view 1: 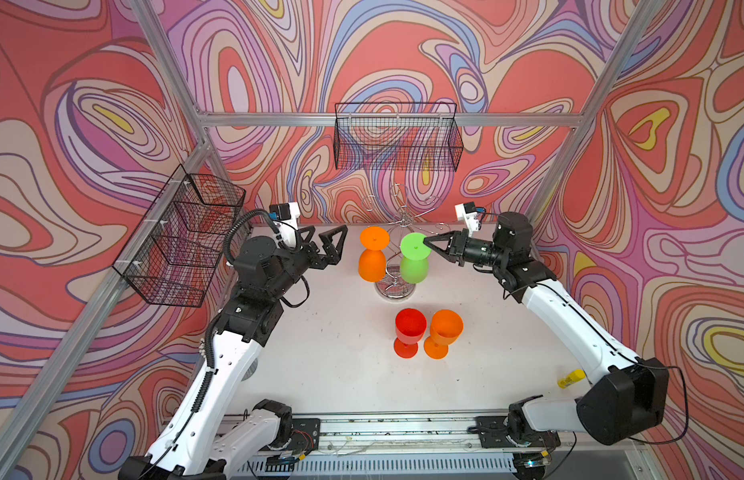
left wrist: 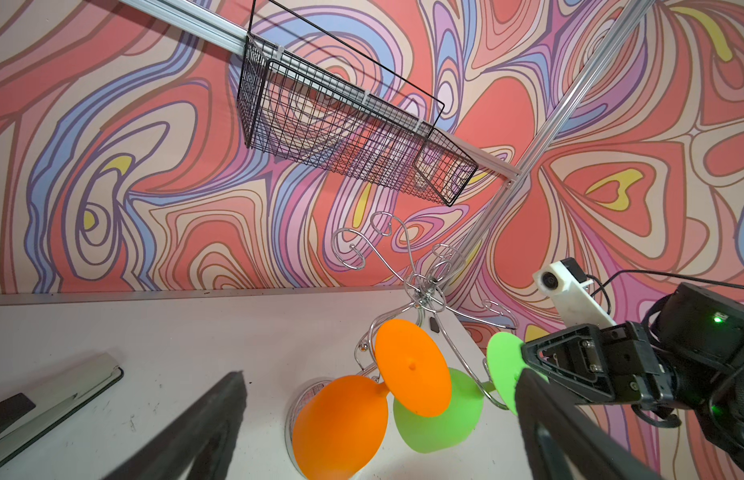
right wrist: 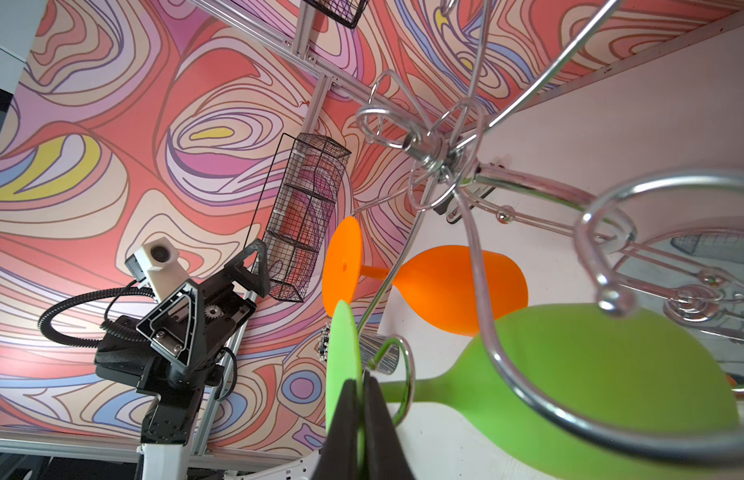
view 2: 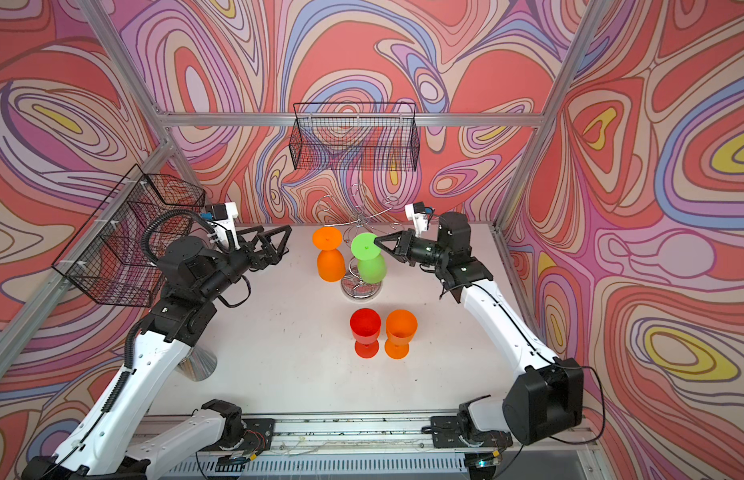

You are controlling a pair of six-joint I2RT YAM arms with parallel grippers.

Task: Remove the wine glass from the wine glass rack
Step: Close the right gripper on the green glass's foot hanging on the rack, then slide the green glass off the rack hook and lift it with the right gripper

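The green wine glass [view 1: 413,262] hung upside down on the rack [view 1: 404,219], foot disc on top and bowl below. Its long axis was close to upright, leaning slightly. The rack stood near the middle of the worktop's [view 1: 320,353] back edge. In the right wrist view the stem of the glass [right wrist: 603,374] passed through a curled wire arm of the rack [right wrist: 441,153], so the wire carried the foot.

The right gripper [view 1: 426,240] reached in level from the right-edge side, and its fingers were pressed together on the rim of the green foot disc. Both top views showed this, and the right wrist view showed the thin disc pinched between the two dark fingers [right wrist: 341,419]. The glass therefore lay straight ahead of that gripper, toward the rack's centre, with its axis roughly crosswise to the reach.

An orange wine glass [view 1: 372,259] hung beside it on the left-edge side, close by but apart from it. The left gripper [view 1: 329,228] hovered further left with its fingers spread wide and nothing between them, so the right arm was plainly the nearer one.

Judging from the wire, the glass probably had to slide outward from the rack's centre, toward the right gripper, before it came free. Nearer the front edge, a red glass [view 1: 409,332] and a second orange glass [view 1: 443,332] stood upright.
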